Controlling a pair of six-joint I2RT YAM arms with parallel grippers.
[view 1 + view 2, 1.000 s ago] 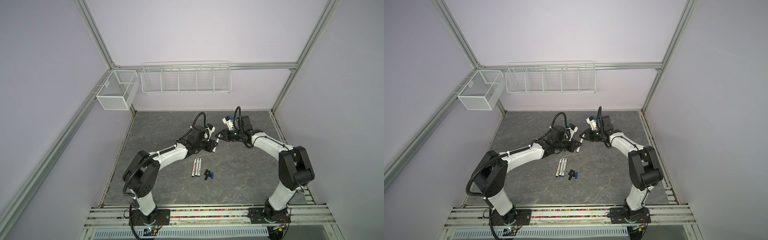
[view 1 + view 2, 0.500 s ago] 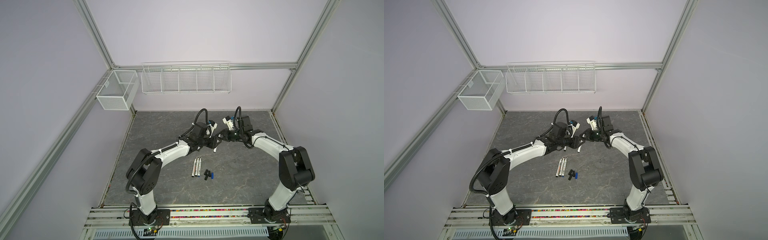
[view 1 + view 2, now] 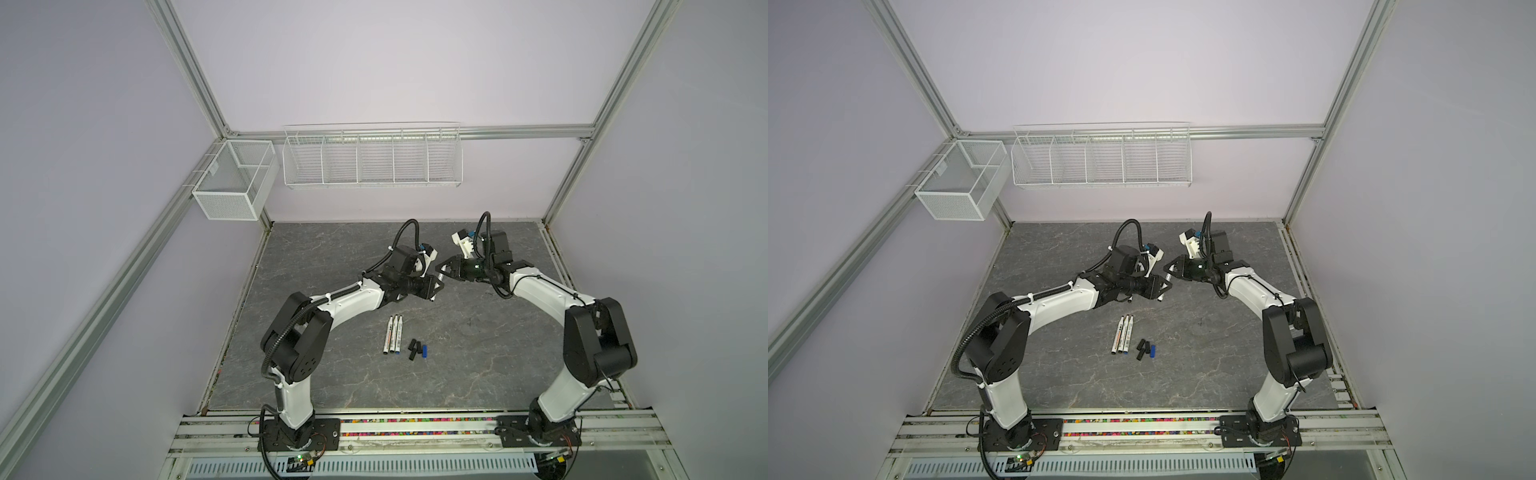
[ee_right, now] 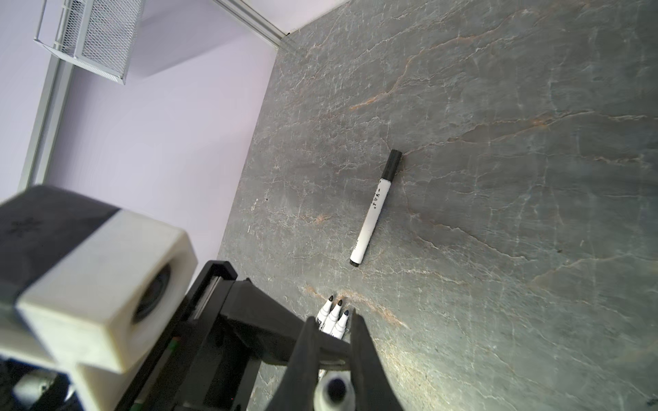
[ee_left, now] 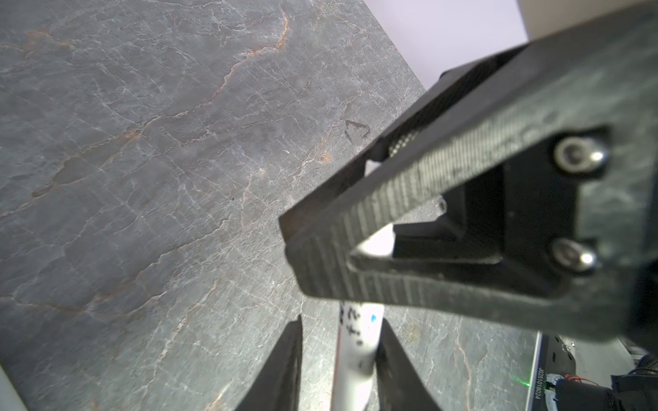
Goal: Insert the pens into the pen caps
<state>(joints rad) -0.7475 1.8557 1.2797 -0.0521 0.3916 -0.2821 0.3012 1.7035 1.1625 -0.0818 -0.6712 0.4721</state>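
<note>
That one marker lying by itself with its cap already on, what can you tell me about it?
The capped pen is a slim white marker, plastic by its look, with dark print along the barrel, a black cap pushed onto one end and a thin black band at the other. It lies flat and alone on the grey, stone-patterned table, touching nothing else, clear of the three uncapped pens nearby.
</note>
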